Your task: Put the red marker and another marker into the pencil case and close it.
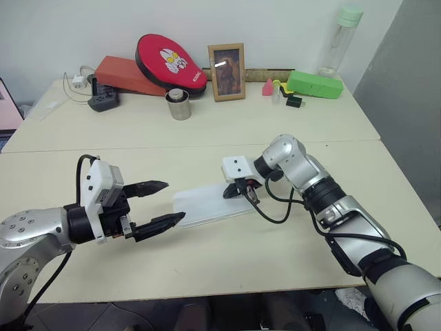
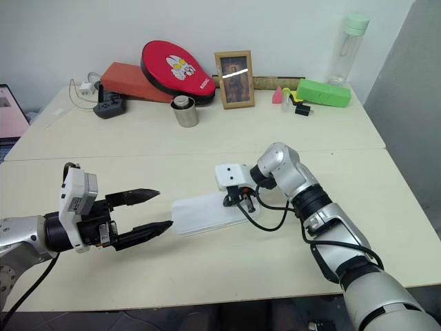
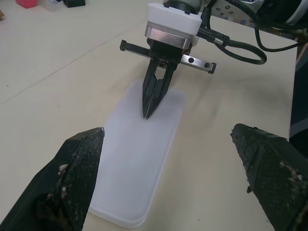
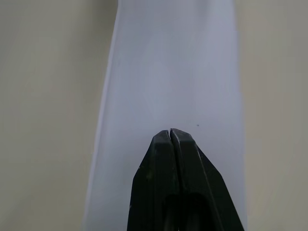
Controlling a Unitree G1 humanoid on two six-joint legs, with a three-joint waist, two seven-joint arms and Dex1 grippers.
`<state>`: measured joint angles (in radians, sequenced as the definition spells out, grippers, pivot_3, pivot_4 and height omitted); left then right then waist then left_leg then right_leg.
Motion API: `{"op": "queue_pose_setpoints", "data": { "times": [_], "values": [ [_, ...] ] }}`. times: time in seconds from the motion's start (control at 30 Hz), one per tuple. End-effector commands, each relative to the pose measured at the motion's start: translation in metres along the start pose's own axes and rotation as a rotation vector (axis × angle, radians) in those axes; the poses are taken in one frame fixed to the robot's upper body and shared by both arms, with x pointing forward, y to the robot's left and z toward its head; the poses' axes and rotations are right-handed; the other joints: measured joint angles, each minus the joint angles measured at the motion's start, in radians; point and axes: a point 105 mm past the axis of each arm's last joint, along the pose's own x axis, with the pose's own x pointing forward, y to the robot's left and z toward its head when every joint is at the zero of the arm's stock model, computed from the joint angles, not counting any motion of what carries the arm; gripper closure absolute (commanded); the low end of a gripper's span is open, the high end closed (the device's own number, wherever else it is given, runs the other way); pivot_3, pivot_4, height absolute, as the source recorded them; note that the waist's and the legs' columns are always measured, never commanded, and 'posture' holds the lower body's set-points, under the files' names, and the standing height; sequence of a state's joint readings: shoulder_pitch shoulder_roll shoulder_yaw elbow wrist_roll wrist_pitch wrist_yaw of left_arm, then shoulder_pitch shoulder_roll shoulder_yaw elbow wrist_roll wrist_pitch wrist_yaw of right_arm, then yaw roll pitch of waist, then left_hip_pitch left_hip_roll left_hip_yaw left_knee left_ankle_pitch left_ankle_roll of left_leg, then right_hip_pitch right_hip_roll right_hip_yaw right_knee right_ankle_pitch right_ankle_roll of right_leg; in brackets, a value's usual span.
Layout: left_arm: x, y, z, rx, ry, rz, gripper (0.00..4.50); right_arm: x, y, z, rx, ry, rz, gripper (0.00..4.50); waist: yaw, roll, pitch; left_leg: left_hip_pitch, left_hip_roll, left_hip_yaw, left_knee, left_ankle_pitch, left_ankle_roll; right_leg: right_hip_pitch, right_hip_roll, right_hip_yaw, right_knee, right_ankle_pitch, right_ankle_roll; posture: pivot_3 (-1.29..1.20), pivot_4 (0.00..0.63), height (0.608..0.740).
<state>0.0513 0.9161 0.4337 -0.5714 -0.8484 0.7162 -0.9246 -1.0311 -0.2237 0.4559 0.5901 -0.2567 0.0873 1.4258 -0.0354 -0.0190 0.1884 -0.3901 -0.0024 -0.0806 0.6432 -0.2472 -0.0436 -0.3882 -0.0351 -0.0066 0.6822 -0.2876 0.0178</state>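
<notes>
We see two beige tables point(image 1: 207, 131) butted together against a plain white wall point(image 1: 69, 27), a grey panel point(image 1: 406, 89) past their right edge, even light overall.

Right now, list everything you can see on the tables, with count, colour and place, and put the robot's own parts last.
flat white plastic pencil case: one, white, lid down, near table between the two tools
orange-red flat box: one, far table, back left
red oval padded case: one, red with a white figure, leaning on the box
dark power adapter with cable: one, black, far left
small metal tin: one, silver, far table centre
wooden picture frame: one, brown, upright at the wall
bright green oblong box: one, far right
clear bottle with pale green cap: one, behind the green box
small pink piece: one, beside the green box
left tool: black fingers open, left of the case
right tool: black fingers shut, tip over the case lid
</notes>
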Motion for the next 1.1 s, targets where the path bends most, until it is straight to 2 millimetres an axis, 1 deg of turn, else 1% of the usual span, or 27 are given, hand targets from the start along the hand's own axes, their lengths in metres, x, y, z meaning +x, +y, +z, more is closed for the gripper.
{"op": "queue_pose_setpoints", "data": {
  "times": [0.03,0.13,0.2,0.27,0.33,0.4,0.47,0.53,0.57,0.6,0.67,0.73,0.8,0.83,0.9,1.0,1.1],
  "values": [
    [0.001,0.002,0.006,0.035,0.001,-0.011,0.00,0.013,0.012,-0.015,0.042,0.048,0.025,4.48,-0.001,0.000,0.000,0.001,0.000,0.000,0.000,0.000,0.000,0.000,0.000,0.000,0.000,0.000,0.000,0.00,0.150,0.740],
    [0.002,0.002,0.006,0.035,0.004,-0.012,0.00,0.006,0.017,-0.007,0.086,-0.039,0.028,4.48,0.000,0.000,0.000,0.005,0.000,0.001,-0.001,0.000,0.000,0.003,0.000,0.001,0.000,0.000,0.000,0.00,0.150,0.740],
    [0.002,0.003,0.006,0.033,0.003,-0.012,0.00,-0.005,0.018,0.000,0.130,-0.129,-0.004,4.48,0.001,0.000,0.000,0.005,0.000,0.000,-0.001,0.000,0.000,0.004,0.000,0.001,0.000,0.000,0.000,0.00,0.150,0.740],
    [0.002,0.003,0.006,0.032,0.005,-0.006,0.00,-0.021,0.018,0.010,0.184,-0.250,-0.055,4.48,0.003,0.000,0.000,0.005,0.001,0.000,-0.001,0.000,0.000,0.004,0.000,0.001,0.000,0.000,0.000,0.00,0.150,0.740],
    [0.000,0.011,0.006,0.029,0.000,0.046,0.00,-0.043,0.015,0.012,0.243,-0.357,-0.151,4.48,0.005,0.000,0.000,0.004,0.001,0.000,-0.001,0.000,0.000,0.003,-0.001,0.001,-0.001,0.000,0.000,0.00,0.150,0.740],
    [-0.004,0.025,0.006,0.021,-0.009,0.121,0.00,-0.066,0.009,0.007,0.309,-0.420,-0.278,4.48,0.006,0.001,0.000,0.000,0.000,0.000,-0.001,0.000,0.000,0.001,-0.001,0.000,-0.001,0.000,0.000,0.00,0.150,0.740],
    [-0.006,0.030,0.007,0.015,-0.017,0.148,0.00,-0.078,0.010,0.001,0.348,-0.428,-0.333,4.48,0.007,0.000,0.000,-0.001,0.000,-0.001,0.000,0.000,0.000,0.000,-0.001,0.000,-0.001,0.000,0.000,0.00,0.150,0.740],
    [-0.011,0.046,0.010,0.004,-0.051,0.230,0.00,-0.096,0.010,-0.012,0.403,-0.414,-0.427,4.13,0.006,0.000,0.000,-0.001,0.000,-0.001,0.000,0.000,0.000,0.000,-0.001,0.000,-0.001,0.000,0.000,0.00,0.150,0.740],
    [-0.014,0.053,0.010,0.000,-0.060,0.259,0.00,-0.105,0.011,-0.019,0.433,-0.406,-0.465,4.07,0.006,0.000,0.000,-0.001,0.000,-0.001,0.000,0.000,0.000,0.000,-0.001,-0.001,-0.001,0.000,0.000,0.00,0.150,0.740],
    [-0.019,0.061,0.009,0.004,-0.057,0.301,0.00,-0.112,0.014,-0.025,0.446,-0.388,-0.493,3.68,0.007,0.000,0.000,-0.001,0.000,0.000,0.000,0.000,0.000,0.000,-0.001,-0.001,-0.001,0.000,0.000,0.00,0.150,0.740],
    [-0.026,0.072,0.008,0.003,-0.054,0.356,0.00,-0.120,0.015,-0.032,0.471,-0.368,-0.542,3.20,0.006,0.000,0.000,-0.002,-0.001,0.001,0.000,0.000,0.000,0.000,-0.001,-0.001,-0.001,0.000,0.000,0.00,0.150,0.740],
    [-0.034,0.085,0.006,0.002,-0.057,0.412,0.00,-0.130,0.017,-0.043,0.502,-0.334,-0.596,2.74,0.004,0.000,0.000,-0.002,-0.001,0.001,0.000,0.000,0.000,0.000,-0.001,-0.001,-0.001,0.000,0.000,0.00,0.150,0.740],
    [-0.047,0.103,-0.002,0.003,-0.036,0.500,0.00,-0.148,0.019,-0.063,0.558,-0.286,-0.687,2.18,0.002,0.000,0.000,-0.002,-0.001,0.001,0.000,0.000,0.000,-0.001,-0.001,0.000,-0.001,0.000,0.000,0.00,0.150,0.740],
    [-0.052,0.110,-0.006,0.001,-0.027,0.535,0.00,-0.155,0.020,-0.070,0.579,-0.270,-0.724,2.05,0.004,0.001,0.000,-0.002,-0.001,0.001,0.000,0.000,0.000,-0.001,-0.001,0.000,-0.001,0.000,0.000,0.00,0.150,0.740],
    [-0.059,0.119,-0.011,0.004,-0.012,0.576,0.00,-0.162,0.021,-0.077,0.603,-0.255,-0.765,1.55,0.004,0.001,0.000,-0.002,-0.001,0.002,0.000,0.000,0.000,-0.001,-0.001,-0.001,-0.001,0.000,0.000,0.00,0.150,0.740],
    [-0.067,0.132,-0.026,0.002,0.042,0.630,0.00,-0.170,0.024,-0.086,0.632,-0.230,-0.819,0.74,0.003,0.000,0.000,-0.002,-0.001,0.003,0.000,0.000,0.000,-0.001,-0.001,0.000,-0.001,0.000,0.000,0.00,0.150,0.740],
    [-0.069,0.137,-0.036,-0.003,0.088,0.635,0.00,-0.173,0.025,-0.090,0.650,-0.227,-0.852,0.05,0.004,0.000,0.000,-0.003,-0.001,0.003,0.000,0.000,0.000,-0.001,-0.001,-0.001,-0.001,0.000,0.000,0.00,0.150,0.740]
  ]
}}
